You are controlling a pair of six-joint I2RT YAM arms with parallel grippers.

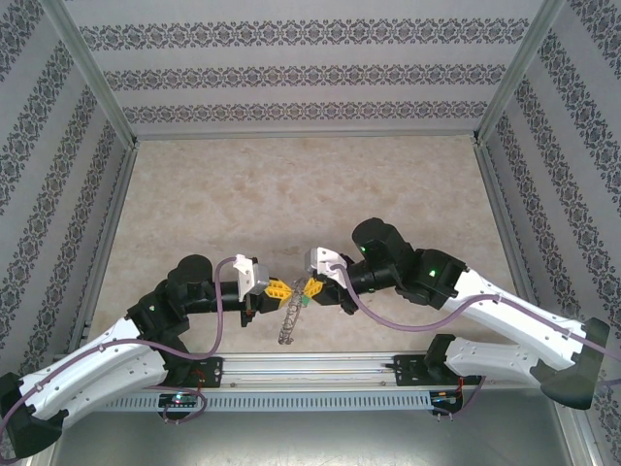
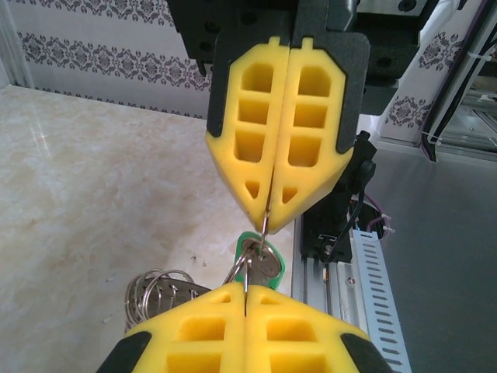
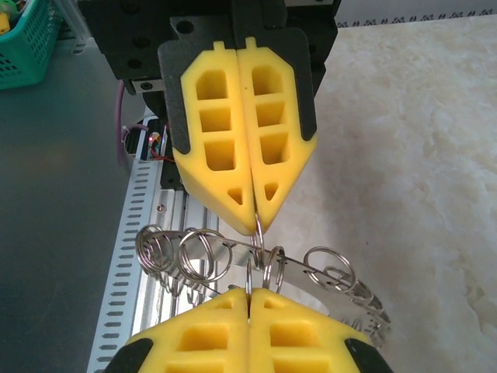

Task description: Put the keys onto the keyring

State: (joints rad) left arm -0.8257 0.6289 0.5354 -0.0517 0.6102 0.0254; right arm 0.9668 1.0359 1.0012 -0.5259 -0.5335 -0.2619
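Note:
Both grippers meet tip to tip high over the table's near side. My left gripper (image 1: 278,289) (image 2: 246,287) is shut on a thin wire loop. My right gripper (image 1: 312,287) (image 3: 248,291) faces it, also shut on a wire loop. The key (image 2: 261,261), with its green head, hangs at the loops between the two pairs of tips and also shows from above (image 1: 304,302). The keyring (image 3: 233,250) is a grey band fringed with silvery loops. It stretches across under the tips and dangles below them (image 1: 288,322). Its far part lies low to the left (image 2: 159,295).
A slotted aluminium rail (image 1: 310,371) runs along the near edge. A green basket (image 3: 27,43) stands off the table on the grey floor. Patterned walls (image 1: 310,68) enclose the marbled tabletop (image 1: 310,194) on three sides.

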